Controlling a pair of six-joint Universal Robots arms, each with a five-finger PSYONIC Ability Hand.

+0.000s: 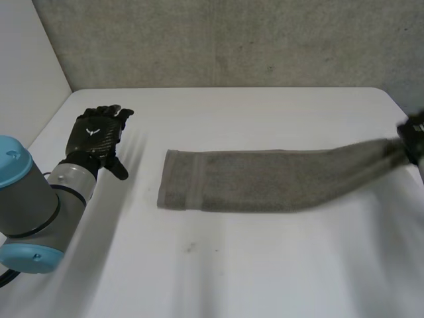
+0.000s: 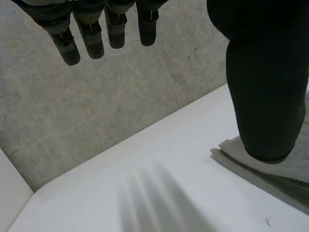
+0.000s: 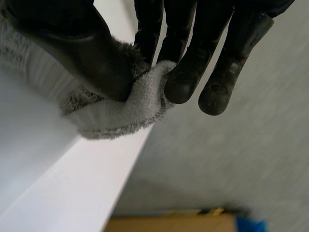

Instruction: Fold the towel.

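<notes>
Across the middle of the white table we see the towel, a grey one folded into a long narrow band. Its short hemmed end points toward the left hand, and its other end reaches the table's right edge. There the right hand is cut off by the frame and smeared, so from the head view we cannot read its fingers. Its own wrist view settles it: the thumb presses the cloth against the fingers, pinching a bunched fold of terry that sticks out past the table's rim. The band is lifted well off the surface at that end. Below the rim, a tan shape and a blue patch are too blurred to name.

The left hand is well apart from the towel, over bare table near the far left corner, back upward and holding nothing. In its wrist view the fingers hang straight and slightly spread. The thumb stands apart from them and hides part of the towel's hemmed end, a corner of which shows under its tip. This hand does not touch the table. Behind the table stands a grey wall.
</notes>
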